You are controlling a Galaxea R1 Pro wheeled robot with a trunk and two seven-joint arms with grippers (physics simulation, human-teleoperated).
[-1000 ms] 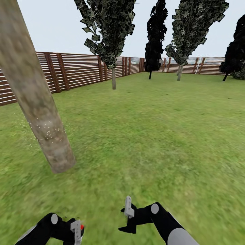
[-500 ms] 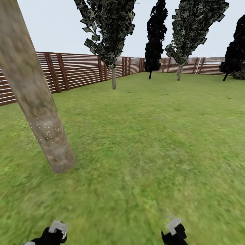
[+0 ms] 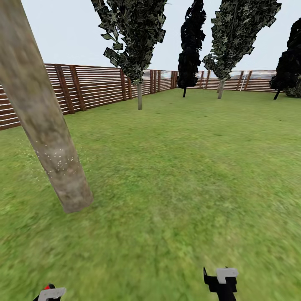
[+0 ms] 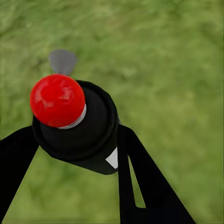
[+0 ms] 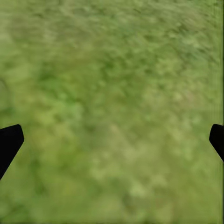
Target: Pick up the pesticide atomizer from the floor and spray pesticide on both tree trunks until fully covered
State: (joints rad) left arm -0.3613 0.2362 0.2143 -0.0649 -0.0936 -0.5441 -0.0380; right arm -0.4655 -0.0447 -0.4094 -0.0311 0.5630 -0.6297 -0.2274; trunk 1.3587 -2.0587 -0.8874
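Green lawn (image 3: 188,167), brown slatted fence (image 3: 96,85) along the far edge, pale overcast sky (image 3: 62,33), even daylight

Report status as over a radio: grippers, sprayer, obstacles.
Left gripper shut on black atomizer with red round cap. Right gripper open over grass. Speckled grey-brown tree trunk ahead left, path unobstructed.

The atomizer (image 4: 77,126) is showing black with a glossy red cap. The trunk (image 3: 42,113) is looking mottled grey-brown, white-speckled; the grass (image 3: 179,167) green; the fence (image 3: 92,88) reddish-brown slats.
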